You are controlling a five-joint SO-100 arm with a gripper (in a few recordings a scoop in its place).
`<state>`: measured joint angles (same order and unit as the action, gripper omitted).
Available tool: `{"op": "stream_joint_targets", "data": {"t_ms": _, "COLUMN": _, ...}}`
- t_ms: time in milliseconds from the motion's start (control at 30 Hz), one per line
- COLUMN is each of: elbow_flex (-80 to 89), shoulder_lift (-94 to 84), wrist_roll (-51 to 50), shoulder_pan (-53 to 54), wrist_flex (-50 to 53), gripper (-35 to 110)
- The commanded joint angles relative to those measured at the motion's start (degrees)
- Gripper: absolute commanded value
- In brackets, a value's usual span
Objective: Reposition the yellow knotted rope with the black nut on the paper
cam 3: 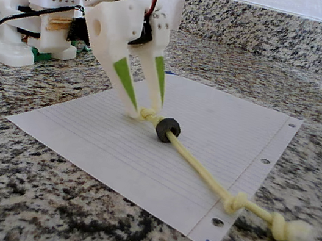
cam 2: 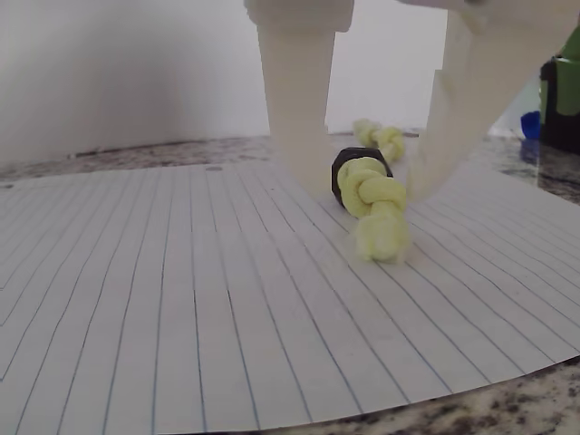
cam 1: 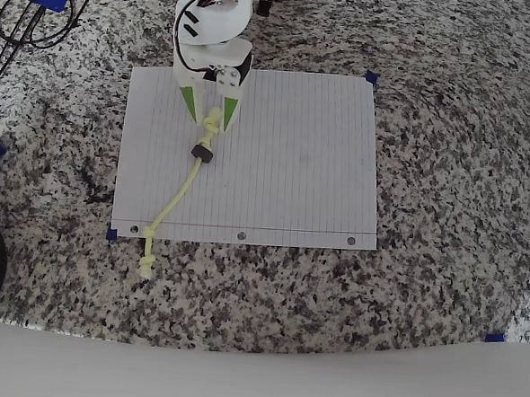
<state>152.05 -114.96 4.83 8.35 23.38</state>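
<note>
The yellow knotted rope [cam 1: 183, 192] lies diagonally across the paper [cam 1: 286, 155], its long axis running from the claw [cam 1: 213, 119] near the sheet's far edge down past the punched-hole edge, where the tail knots rest on the granite worktop [cam 1: 446, 174] by the paper's near left corner in the overhead view. The claw's fingers stand spread, straddling the upper end knot; whether they touch it is unclear. The black nut [cam 1: 202, 152] sits threaded just below that knot. Dark cables [cam 1: 28, 22] lie well apart at the worktop's far left corner; nothing blocks the sheet.
</note>
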Motion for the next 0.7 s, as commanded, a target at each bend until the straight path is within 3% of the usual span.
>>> {"op": "stream_joint_targets", "data": {"t_ms": 0, "elbow_flex": -2.02, "shoulder_lift": 0.7, "wrist_roll": -0.62, "shoulder_pan": -0.62, "wrist_flex": -0.79, "gripper": 37}}
{"op": "stream_joint_targets", "data": {"t_ms": 267, "elbow_flex": -2.02, "shoulder_lift": 2.46, "wrist_roll": -0.62, "shoulder_pan": -0.88, "wrist_flex": -1.67, "gripper": 29}}
{"op": "stream_joint_targets", "data": {"t_ms": 333, "elbow_flex": -2.02, "shoulder_lift": 2.37, "wrist_roll": -0.62, "shoulder_pan": -0.88, "wrist_flex": -1.67, "gripper": 15}}
{"op": "stream_joint_targets", "data": {"t_ms": 367, "elbow_flex": -2.02, "shoulder_lift": 2.29, "wrist_roll": -0.35, "shoulder_pan": -0.88, "wrist_flex": -1.85, "gripper": 0}}
{"op": "stream_joint_targets", "data": {"t_ms": 667, "elbow_flex": -1.76, "shoulder_lift": -1.41, "wrist_roll": 1.76, "shoulder_pan": -0.09, "wrist_flex": 0.79, "gripper": 0}}
